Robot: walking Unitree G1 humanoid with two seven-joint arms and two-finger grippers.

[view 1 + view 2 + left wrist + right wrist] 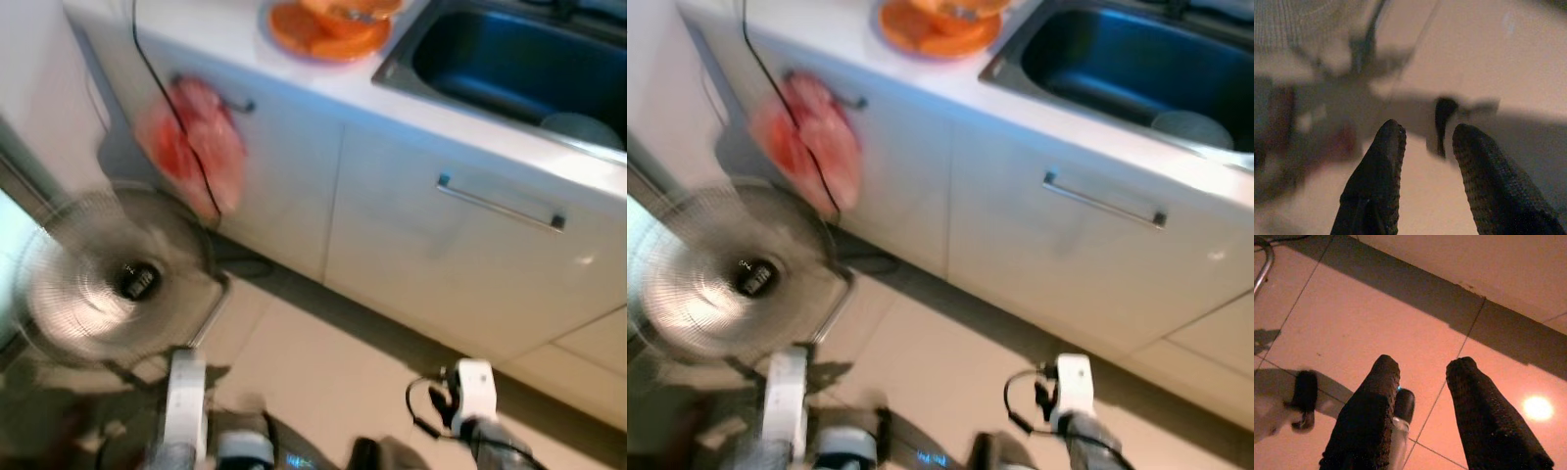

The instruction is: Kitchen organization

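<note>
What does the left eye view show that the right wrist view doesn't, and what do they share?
Left eye view: the counter with orange plates, the sink, a red plastic bag on a cabinet handle, and a floor fan. Right wrist view: the right claw, open and holding nothing, pointing down. Both: the tiled floor and the dark strip along the cabinet base.

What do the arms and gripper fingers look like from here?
Both arms are silver-grey with white blocks at the wrist. The right arm has a thin black cable looping beside its white block; the left arm ends in a long white piece. In the wrist views, the left gripper and right gripper each have two long, black, textured, round-tipped fingers.
</note>
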